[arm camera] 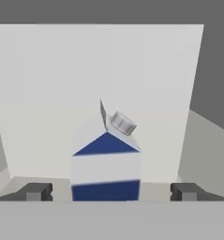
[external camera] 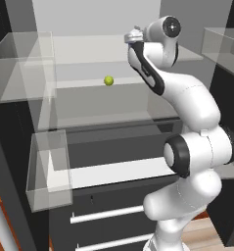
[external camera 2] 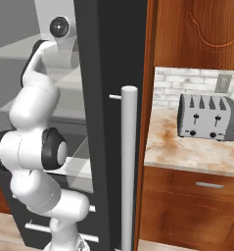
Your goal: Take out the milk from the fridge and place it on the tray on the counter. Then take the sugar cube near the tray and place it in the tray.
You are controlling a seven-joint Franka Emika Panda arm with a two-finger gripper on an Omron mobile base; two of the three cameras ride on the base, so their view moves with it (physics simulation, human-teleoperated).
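Spread wide, the two-finger tool points into the tall dark-framed fridge, and its small dark fingertips stand far apart at the bottom of the hand view, one on each side of the small white gable-top milk carton with dark blue bands. The carton stands upright between them, clear of both tips with a gap on each side, so nothing is pinched. Its grey screw cap sits on the slope of the gable, and it stands on a pale grey shelf with the pale back wall of the fridge behind it.

From the left base view, the white arm with dark joints rises from the lower right and reaches up and forward to the upper shelf, where the wrist end bends toward the fridge interior. A small yellow-green ball lies on a pale shelf edge, lower and to the left of the wrist and well apart from it. Clear plastic door bins hang at the left, one above another, and white drawer handles show on the dark lower front.

From the right base view, the arm stands at the left, partly behind the dark fridge door edge with its long pale grey bar handle. To the right lies the beige marbled stone tabletop with rusty brown stains, over wooden drawers. A silver four-slot toaster stands on it against the pale brick wall.
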